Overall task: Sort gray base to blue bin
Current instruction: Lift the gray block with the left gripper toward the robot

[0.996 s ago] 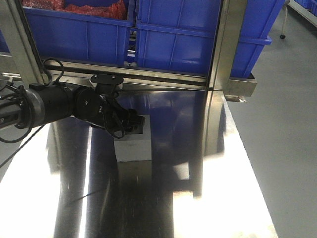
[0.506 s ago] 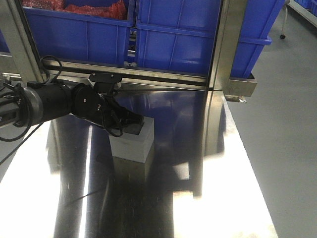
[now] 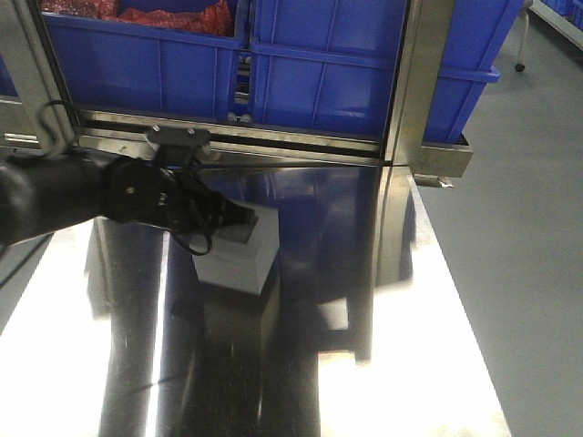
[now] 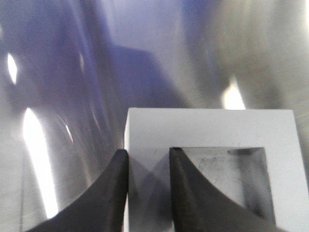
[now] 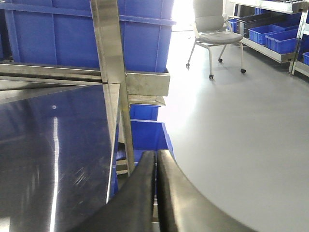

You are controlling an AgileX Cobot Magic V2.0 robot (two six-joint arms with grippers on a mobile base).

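Front view: my left pincer point(image 3: 230, 218) gripped the base point(image 3: 239, 264), which sat tilted at the worktop's point(image 3: 364, 382) far end. Left wrist: its fingers point(image 4: 108, 193) pinched one wall of the recess. Right wrist: my right pincer point(image 5: 155, 154) was closed, empty.

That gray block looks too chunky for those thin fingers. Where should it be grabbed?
Grip the gray base by the wall beside its square recess: one finger inside, one outside, coming from the open face. The block is probably too wide to span, but that wall is thin and flat-sided. The left gripper pinches it so.
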